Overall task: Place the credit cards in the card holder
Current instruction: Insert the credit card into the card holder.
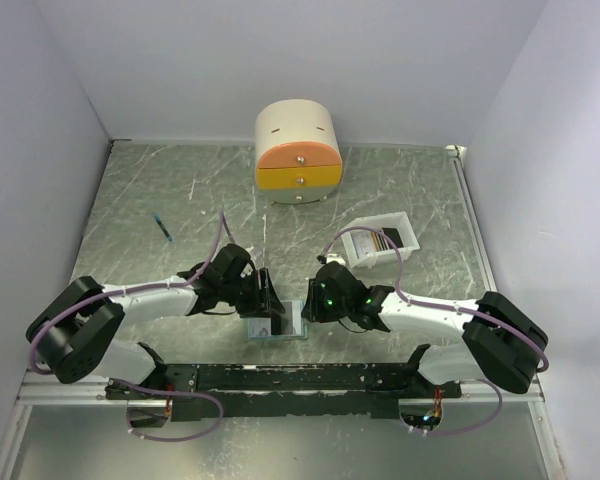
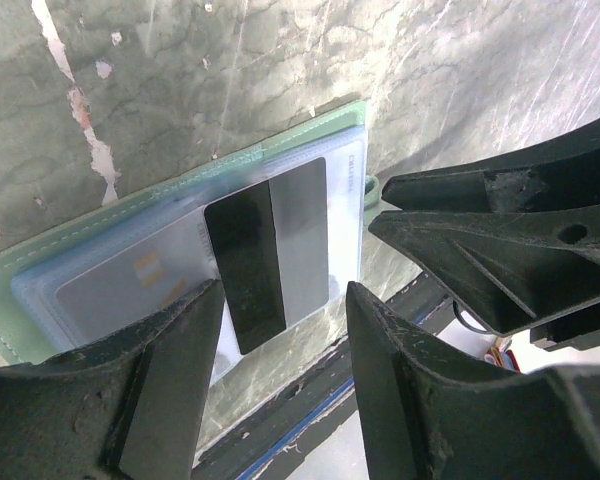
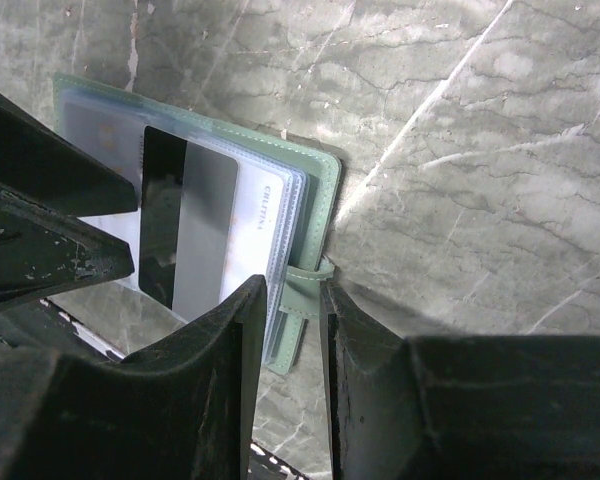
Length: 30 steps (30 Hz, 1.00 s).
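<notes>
The card holder (image 1: 278, 328) lies open near the table's front edge, green with pale blue pockets (image 2: 40, 270) (image 3: 320, 180). A grey credit card with a black stripe (image 2: 280, 240) (image 3: 205, 230) rests on its pockets, one end close to the near edge. Another card (image 2: 120, 285) shows inside a pocket. My left gripper (image 2: 285, 295) (image 1: 270, 302) is open, its fingers either side of the card's near end. My right gripper (image 3: 290, 295) (image 1: 308, 306) is partly open around the holder's strap (image 3: 305, 300) at its right edge. More cards (image 1: 383, 240) lie in the white tray.
The white tray (image 1: 400, 222) stands behind the right arm. A round cream-and-orange drawer box (image 1: 298, 150) is at the back centre. A blue pen (image 1: 162, 227) lies at the left. The black base rail (image 1: 300, 378) runs just in front of the holder.
</notes>
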Tool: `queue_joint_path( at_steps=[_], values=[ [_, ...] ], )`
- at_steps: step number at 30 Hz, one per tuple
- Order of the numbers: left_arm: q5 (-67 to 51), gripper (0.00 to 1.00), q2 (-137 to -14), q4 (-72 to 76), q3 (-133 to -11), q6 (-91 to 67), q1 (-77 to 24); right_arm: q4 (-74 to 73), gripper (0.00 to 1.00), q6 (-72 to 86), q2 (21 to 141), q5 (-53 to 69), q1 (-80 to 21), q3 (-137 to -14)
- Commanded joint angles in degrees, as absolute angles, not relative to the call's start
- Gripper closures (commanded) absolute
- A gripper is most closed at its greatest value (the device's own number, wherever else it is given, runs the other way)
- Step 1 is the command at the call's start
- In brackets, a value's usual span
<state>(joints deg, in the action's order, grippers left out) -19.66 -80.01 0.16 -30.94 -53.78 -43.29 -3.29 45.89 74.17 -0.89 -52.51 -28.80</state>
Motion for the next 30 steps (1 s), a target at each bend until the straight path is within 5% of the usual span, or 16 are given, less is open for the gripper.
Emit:
queue_joint_path(
  at_steps=[1, 30],
  values=[
    [-18.77, 0.36, -81.03, 1.77, -29.77, -53.19, -43.68, -2.74, 0.71, 46.14, 74.38, -1.5, -52.56, -27.86],
    [-26.7, 0.37, -85.63, 21.98, -27.51, -59.34, -45.16, 1.88, 0.72, 46.73, 76.87, 0.63, -53.88, -27.06]
  ],
)
